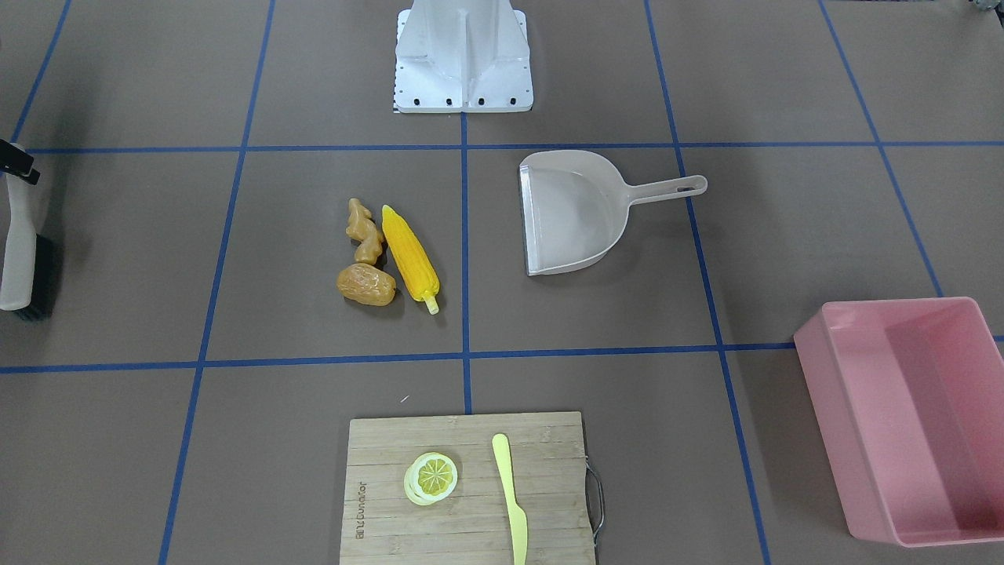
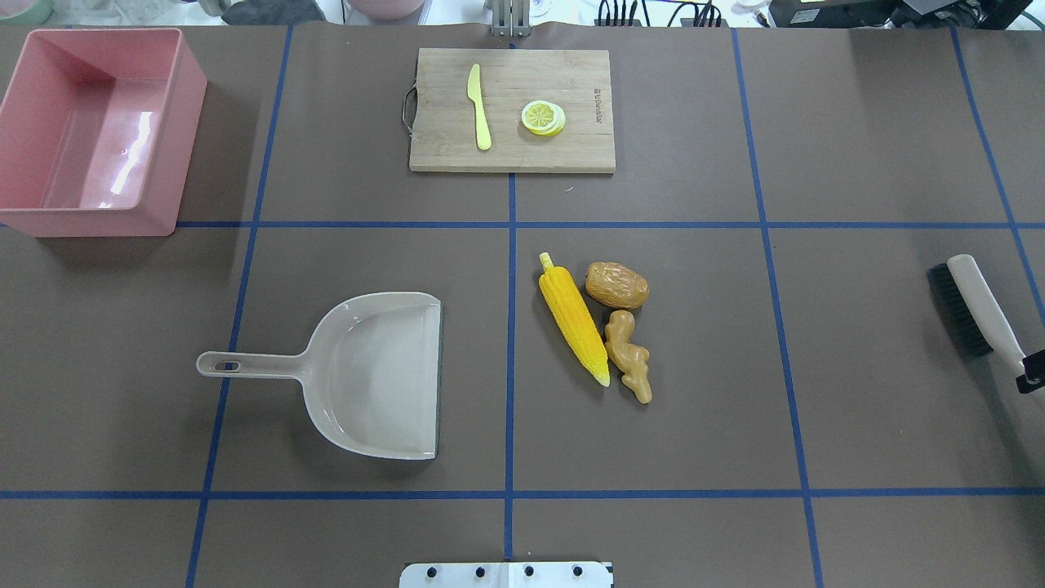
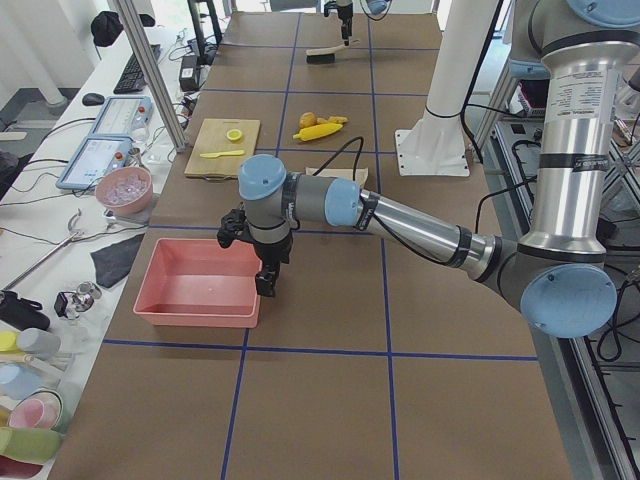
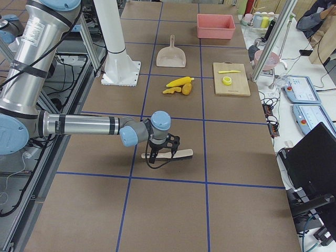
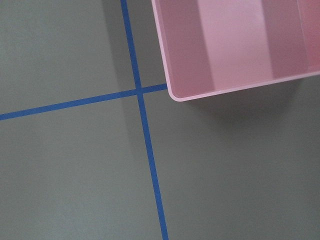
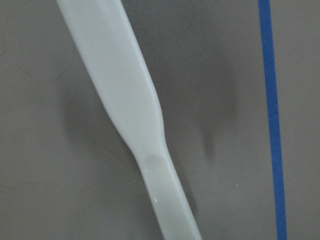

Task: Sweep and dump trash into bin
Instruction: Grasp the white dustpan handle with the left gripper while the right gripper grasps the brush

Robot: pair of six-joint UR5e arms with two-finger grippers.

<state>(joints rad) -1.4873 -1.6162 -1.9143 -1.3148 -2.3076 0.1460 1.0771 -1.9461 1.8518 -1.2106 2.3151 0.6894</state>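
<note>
The trash lies together mid-table: a yellow corn cob (image 2: pixel 573 320), a tan ginger root (image 2: pixel 629 356) and a brown potato (image 2: pixel 616 284), all touching. The pink bin (image 2: pixel 186 139) stands at the far left corner, nothing in it. A beige dustpan (image 2: pixel 375 376) lies left of the trash, its mouth facing the corn. My left gripper (image 3: pixel 262 275) hangs beside the bin's near wall (image 5: pixel 225 50); it is open. My right gripper (image 2: pixel 1030 380) sits at the handle end of a white brush (image 2: pixel 976 306) with black bristles; its fingers are hidden in the right wrist view.
A wooden cutting board (image 2: pixel 571 147) at the far middle carries a lemon slice (image 2: pixel 543 117) and a pale yellow knife (image 2: pixel 479 107). The robot's white base plate (image 2: pixel 506 574) is at the near edge. Blue tape lines grid the brown table.
</note>
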